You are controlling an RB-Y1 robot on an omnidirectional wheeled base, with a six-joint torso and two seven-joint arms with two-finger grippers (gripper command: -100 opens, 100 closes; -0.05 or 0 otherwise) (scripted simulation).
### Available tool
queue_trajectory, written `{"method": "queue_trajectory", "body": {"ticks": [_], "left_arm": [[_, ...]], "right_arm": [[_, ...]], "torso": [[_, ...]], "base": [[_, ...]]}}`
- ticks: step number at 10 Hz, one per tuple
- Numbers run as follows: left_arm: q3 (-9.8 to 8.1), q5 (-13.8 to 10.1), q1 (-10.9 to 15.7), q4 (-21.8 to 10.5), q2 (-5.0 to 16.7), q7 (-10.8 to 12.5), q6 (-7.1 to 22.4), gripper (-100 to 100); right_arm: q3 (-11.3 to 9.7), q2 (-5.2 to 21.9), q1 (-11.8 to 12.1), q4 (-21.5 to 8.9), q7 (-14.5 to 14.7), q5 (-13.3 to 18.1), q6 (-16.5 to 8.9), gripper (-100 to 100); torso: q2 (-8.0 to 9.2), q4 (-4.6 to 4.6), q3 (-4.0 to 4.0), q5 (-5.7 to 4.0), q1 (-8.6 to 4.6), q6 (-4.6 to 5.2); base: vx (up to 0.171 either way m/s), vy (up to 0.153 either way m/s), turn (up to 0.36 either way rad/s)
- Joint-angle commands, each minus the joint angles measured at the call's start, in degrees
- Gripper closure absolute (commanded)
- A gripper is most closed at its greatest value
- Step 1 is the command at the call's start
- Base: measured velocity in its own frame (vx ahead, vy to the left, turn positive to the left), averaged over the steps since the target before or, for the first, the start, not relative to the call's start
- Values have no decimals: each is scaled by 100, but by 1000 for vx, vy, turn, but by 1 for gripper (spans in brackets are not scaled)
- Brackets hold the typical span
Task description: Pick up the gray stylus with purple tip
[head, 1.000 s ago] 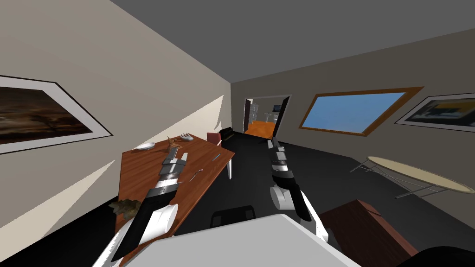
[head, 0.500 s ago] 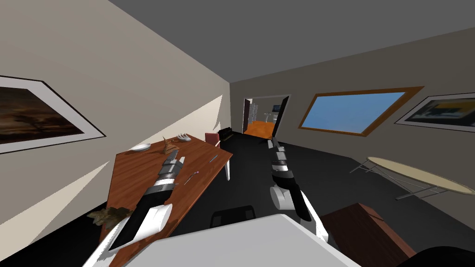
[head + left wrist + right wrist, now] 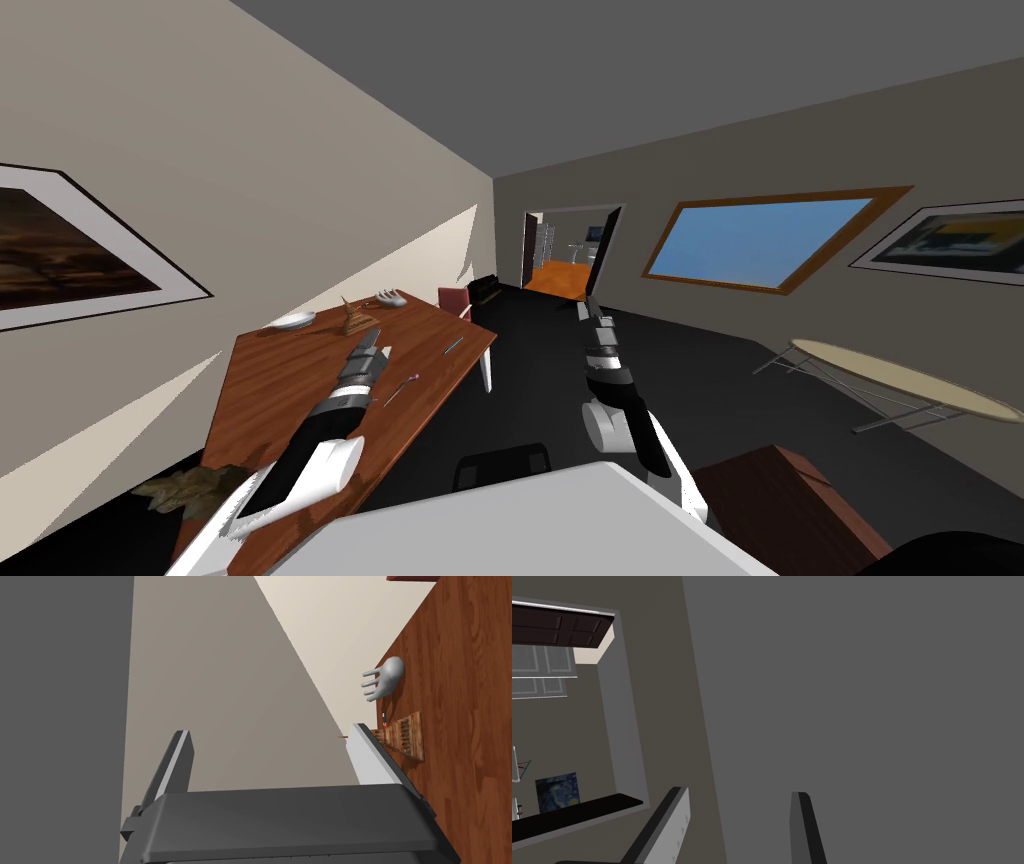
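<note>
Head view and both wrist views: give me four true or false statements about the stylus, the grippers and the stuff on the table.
1. The purple-tipped stylus lies on the wooden table. True.
2. The left gripper is shut on the stylus. False: it is open and empty, and the stylus lies apart from it.
3. The grey hand figure stands on the round table. False: it is on the wooden table, near the tower model.
4. The right gripper is open. True.
</note>
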State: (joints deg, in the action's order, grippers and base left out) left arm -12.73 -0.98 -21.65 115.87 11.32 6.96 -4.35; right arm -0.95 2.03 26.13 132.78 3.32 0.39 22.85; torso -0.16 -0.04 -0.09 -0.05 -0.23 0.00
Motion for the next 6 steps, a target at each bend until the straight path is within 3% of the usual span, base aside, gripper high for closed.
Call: {"method": "queue_trajectory", "body": {"ticks": [1,3,6], "left_arm": [[-85,-55,40,-99,63,10,165,-100],[-352,-206,201,-432,163,-17,571,-100],[-488,-283,283,-607,210,-26,970,-100]], "right_arm": [[0,0,0,0,0,0,0,0],[0,0,0,0,0,0,0,0],[0,0,0,0,0,0,0,0]], "torso": [[0,0,0,0,0,0],[1,0,1,0,-1,0],[-6,-1,-4,-2,-5,0]], "base": [[38,-53,-1],[43,-89,-16],[50,-70,-5]]}}
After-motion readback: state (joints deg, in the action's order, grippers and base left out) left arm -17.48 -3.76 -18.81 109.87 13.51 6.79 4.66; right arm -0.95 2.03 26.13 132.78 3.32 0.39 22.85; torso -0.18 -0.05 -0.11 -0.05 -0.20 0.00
